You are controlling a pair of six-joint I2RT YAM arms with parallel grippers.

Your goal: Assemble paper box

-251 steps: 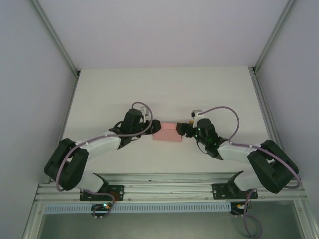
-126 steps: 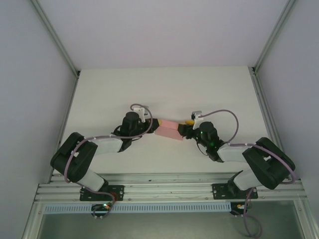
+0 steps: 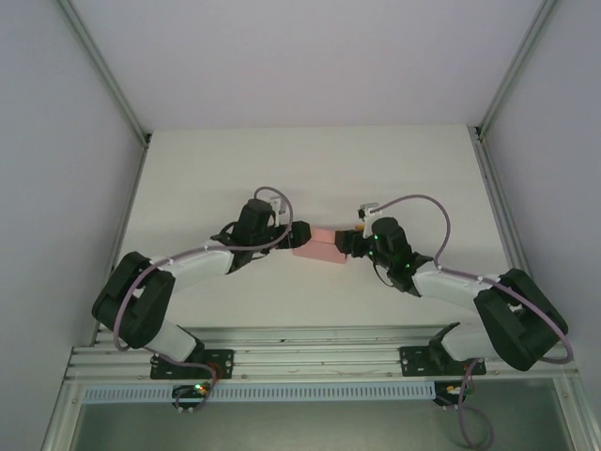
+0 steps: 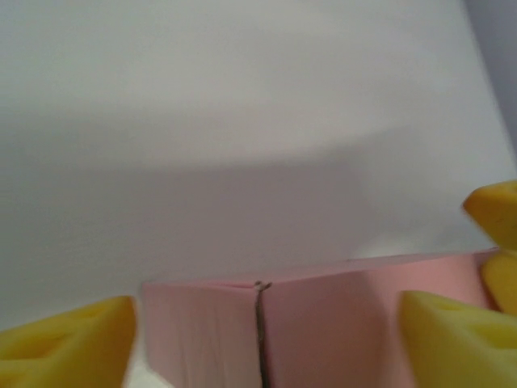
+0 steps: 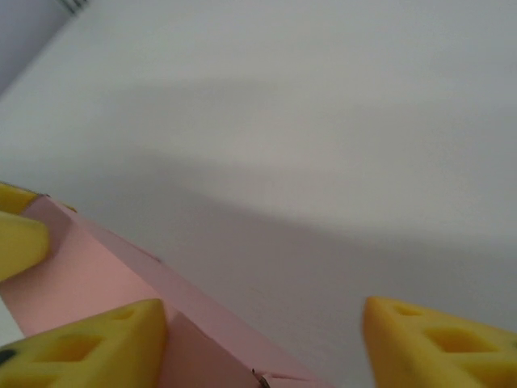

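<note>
Pink card, folded into shape: the paper box (image 3: 317,246) is near the middle of the white table (image 3: 310,169), directly between my two grippers. My left gripper (image 3: 297,234) is at its left end with the jaws apart. In the left wrist view one yellow pad (image 4: 69,343) sits just beside the box corner; whether it touches, I cannot tell. My right gripper (image 3: 347,241) is spread wide at the other end, its outer pad (image 5: 440,339) well apart from the box.
</note>
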